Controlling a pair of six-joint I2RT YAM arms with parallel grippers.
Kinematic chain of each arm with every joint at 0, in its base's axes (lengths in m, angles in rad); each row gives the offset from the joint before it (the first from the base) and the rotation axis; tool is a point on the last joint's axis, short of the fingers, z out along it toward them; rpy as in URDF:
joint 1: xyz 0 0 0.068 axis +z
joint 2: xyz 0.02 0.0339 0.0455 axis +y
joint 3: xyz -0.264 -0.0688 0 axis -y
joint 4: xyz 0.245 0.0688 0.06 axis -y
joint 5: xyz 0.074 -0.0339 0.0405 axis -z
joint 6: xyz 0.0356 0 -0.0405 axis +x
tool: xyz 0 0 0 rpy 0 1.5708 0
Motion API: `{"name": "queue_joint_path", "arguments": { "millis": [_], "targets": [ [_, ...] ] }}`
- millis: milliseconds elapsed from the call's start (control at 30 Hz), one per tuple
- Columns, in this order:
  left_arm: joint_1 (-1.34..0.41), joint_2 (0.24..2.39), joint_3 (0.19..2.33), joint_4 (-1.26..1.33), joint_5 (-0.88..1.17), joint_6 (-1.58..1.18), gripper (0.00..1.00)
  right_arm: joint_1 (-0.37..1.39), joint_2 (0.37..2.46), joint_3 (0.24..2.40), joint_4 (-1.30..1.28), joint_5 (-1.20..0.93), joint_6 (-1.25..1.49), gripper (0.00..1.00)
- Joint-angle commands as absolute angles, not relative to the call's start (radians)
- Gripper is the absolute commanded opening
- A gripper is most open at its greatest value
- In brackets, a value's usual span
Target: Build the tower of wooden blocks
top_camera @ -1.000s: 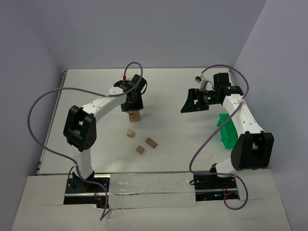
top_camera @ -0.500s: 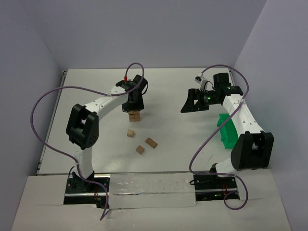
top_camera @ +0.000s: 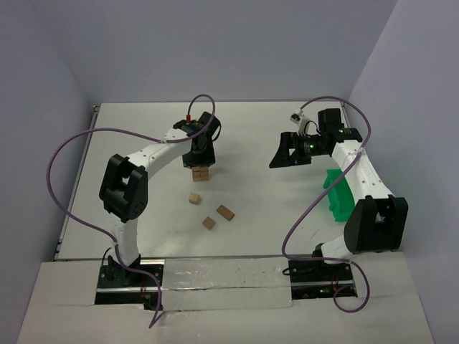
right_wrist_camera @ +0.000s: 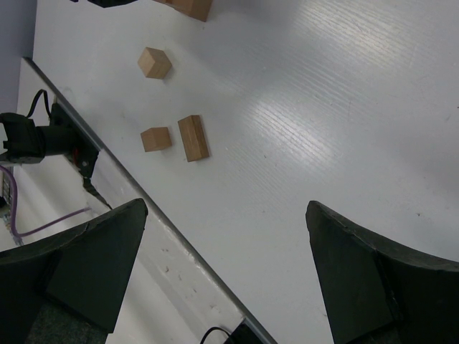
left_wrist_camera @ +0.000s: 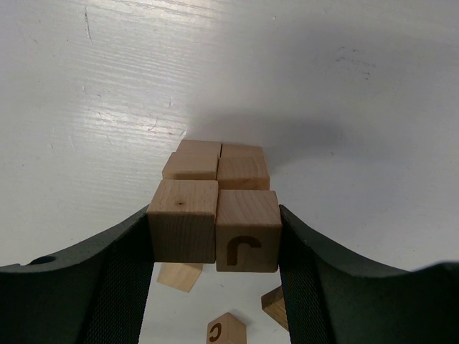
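Two arms of white links and black, blocky joint housings: left arm (top_camera: 154, 153), right arm (top_camera: 362, 172). Looped along each with a long purple cable (top_camera: 50, 166). Marked by a small red connector (top_camera: 188, 115) near the left wrist and tiny green lamps (top_camera: 313, 146) near the right one. Ended in dark matte left fingers (left_wrist_camera: 86, 294), broad and curved, with finely textured inner pads (left_wrist_camera: 133, 287), and in matching right fingers (right_wrist_camera: 79, 265).

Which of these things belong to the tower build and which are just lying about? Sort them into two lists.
For the job:
- tower
- top pair of blocks, clamped in the left pincer
- three loose blocks

Lying about:
- green bin
- right pincer, open and empty
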State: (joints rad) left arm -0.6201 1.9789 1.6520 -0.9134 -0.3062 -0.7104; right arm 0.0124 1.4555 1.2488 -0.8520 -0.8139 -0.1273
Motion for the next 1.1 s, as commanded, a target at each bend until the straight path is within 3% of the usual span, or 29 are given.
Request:
{"name": "queue_joint_path", "arguments": {
  "millis": [0, 700, 1067],
  "targets": [
    [-0.617, 1.987, 1.688, -0.909, -0.293, -0.701, 0.45, 0.008, 1.453, 1.24, -0.819, -0.833, -0.126, 1.0],
    [-0.601, 2.0, 1.677, -0.905, -0.273, -0.693, 0.53, 0.006, 1.456, 1.239, -0.815, -0.836, -0.121, 1.0],
    [-0.6, 1.999, 1.673, -0.9, -0.261, -0.69, 0.76, 0.008, 1.459, 1.242, -0.815, -0.84, -0.12, 1.0]
  ]
}}
